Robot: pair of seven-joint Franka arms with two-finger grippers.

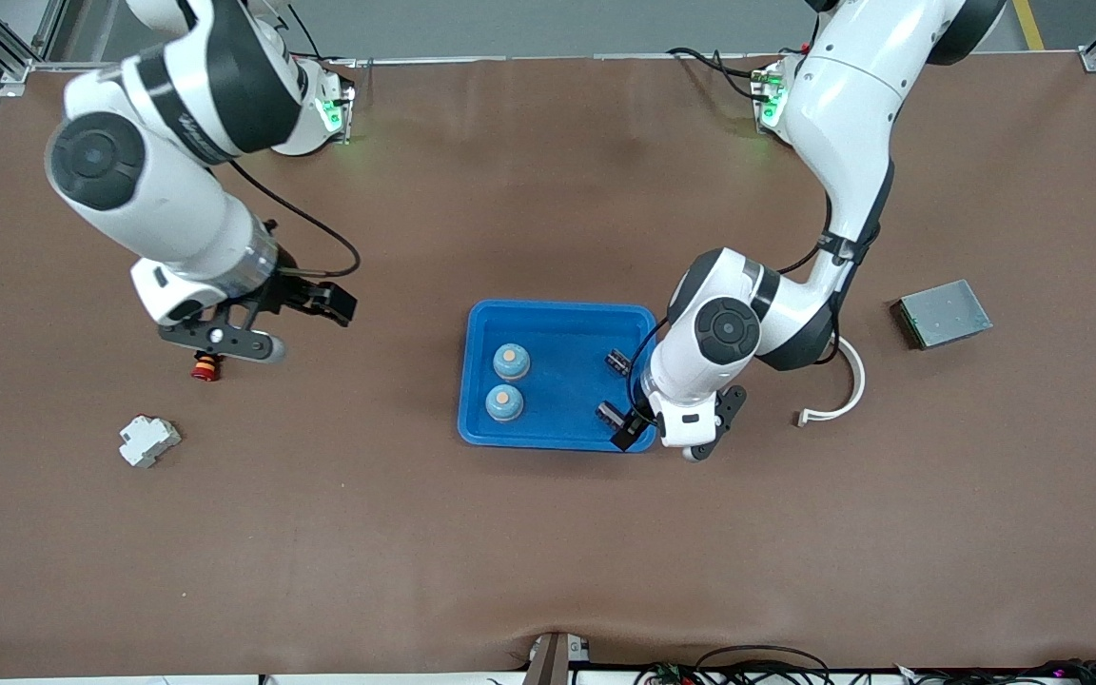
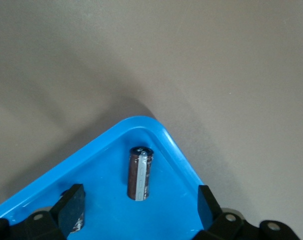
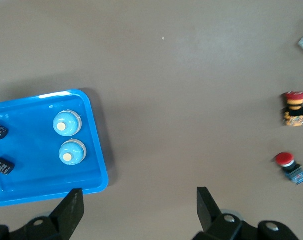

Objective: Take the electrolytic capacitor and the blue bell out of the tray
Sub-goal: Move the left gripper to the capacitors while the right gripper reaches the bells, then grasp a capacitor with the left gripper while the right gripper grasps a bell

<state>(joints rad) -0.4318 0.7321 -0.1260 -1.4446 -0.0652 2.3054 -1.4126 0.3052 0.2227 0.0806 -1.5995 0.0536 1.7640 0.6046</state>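
A blue tray (image 1: 557, 314) in the middle of the table holds two light-blue bells (image 1: 511, 361) (image 1: 503, 402) and two dark capacitors (image 1: 617, 361) (image 1: 611, 414). My left gripper (image 1: 662, 440) hangs open over the tray's corner nearest the front camera, at the left arm's end. In the left wrist view one capacitor (image 2: 140, 172) lies between the spread fingers (image 2: 207, 200) of the left gripper (image 2: 139, 200), untouched. The other capacitor (image 2: 77, 226) is half hidden by a finger. My right gripper (image 1: 303, 328) (image 3: 139, 205) is open and empty over bare table toward the right arm's end. The right wrist view shows the tray (image 3: 97, 150) and bells (image 3: 67, 123).
A red push button (image 1: 206, 366) sits just under the right hand, and a white breaker (image 1: 148, 440) lies nearer the front camera. Toward the left arm's end lie a grey metal box (image 1: 941, 313) and a white curved strip (image 1: 843, 381). Two red buttons (image 3: 294, 107) (image 3: 290, 166) show in the right wrist view.
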